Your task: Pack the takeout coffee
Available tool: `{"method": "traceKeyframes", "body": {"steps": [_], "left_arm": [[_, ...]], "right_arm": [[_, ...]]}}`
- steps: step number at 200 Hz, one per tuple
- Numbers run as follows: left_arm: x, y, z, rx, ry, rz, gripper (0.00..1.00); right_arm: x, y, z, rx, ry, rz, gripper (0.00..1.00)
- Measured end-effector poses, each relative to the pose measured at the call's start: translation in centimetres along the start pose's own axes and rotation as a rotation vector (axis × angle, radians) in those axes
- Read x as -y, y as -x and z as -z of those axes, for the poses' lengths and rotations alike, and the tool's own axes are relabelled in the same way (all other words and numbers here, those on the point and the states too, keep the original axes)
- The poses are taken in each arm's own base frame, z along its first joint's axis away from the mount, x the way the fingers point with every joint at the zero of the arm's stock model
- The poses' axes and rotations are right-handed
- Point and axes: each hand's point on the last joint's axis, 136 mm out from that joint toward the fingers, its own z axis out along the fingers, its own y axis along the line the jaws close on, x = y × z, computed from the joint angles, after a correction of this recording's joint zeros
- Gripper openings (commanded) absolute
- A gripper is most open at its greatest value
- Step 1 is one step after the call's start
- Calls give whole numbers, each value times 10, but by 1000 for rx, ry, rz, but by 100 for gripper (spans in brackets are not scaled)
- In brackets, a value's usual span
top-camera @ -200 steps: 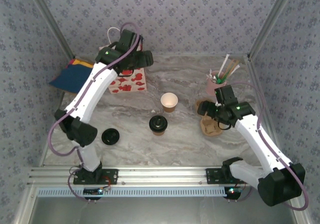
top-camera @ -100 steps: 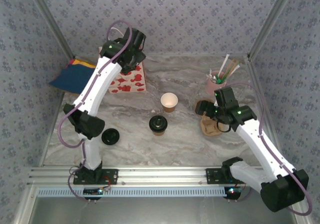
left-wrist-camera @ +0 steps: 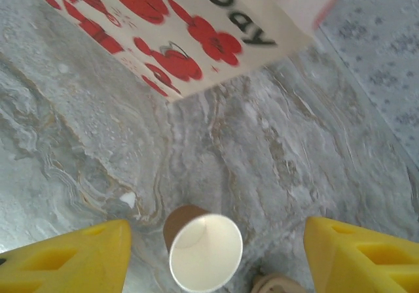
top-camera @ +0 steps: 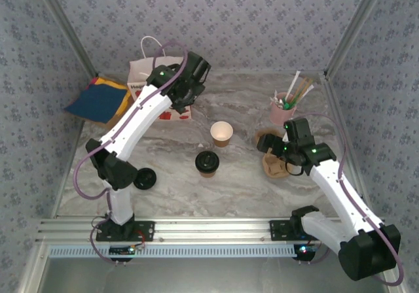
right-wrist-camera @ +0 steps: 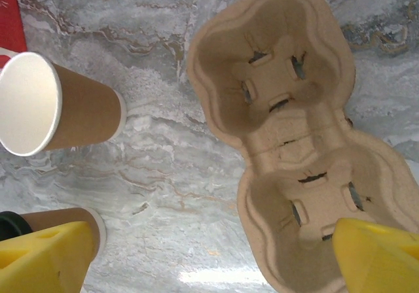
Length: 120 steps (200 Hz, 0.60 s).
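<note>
Marble tabletop (top-camera: 242, 103) | cups 2: lidded cup (top-camera: 207, 163), open cup (top-camera: 221, 133) | carrier (right-wrist-camera: 275, 77) 1 | left tool (left-wrist-camera: 216, 222), right tool (right-wrist-camera: 211, 226) spread

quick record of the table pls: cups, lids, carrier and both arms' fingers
open cup: upright, no lid, mid-table
lidded cup: upright, black lid on, nearer the arms
loose lid: flat on table, left side
carrier: no cups in it, right side
left fingers: open, holding nothing
right fingers: open, holding nothing, over carrier

Bag (left-wrist-camera: 196, 38) cropped at top (lettering blurred), lidded cup (right-wrist-camera: 65, 220) cut off left
</note>
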Motion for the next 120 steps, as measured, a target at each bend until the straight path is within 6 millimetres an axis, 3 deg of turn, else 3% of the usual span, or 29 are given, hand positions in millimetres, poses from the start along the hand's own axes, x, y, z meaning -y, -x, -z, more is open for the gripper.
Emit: {"method": "traceKeyframes", "body": {"steps": [57,120], "left_arm": [[-5,62,-15,117,10,132,70],[12,75,-56,128,27,161,68]], "right_arm": [[-5,1,0,-4,35,10,97],[-5,0,1,-3,38,11,97]]}}
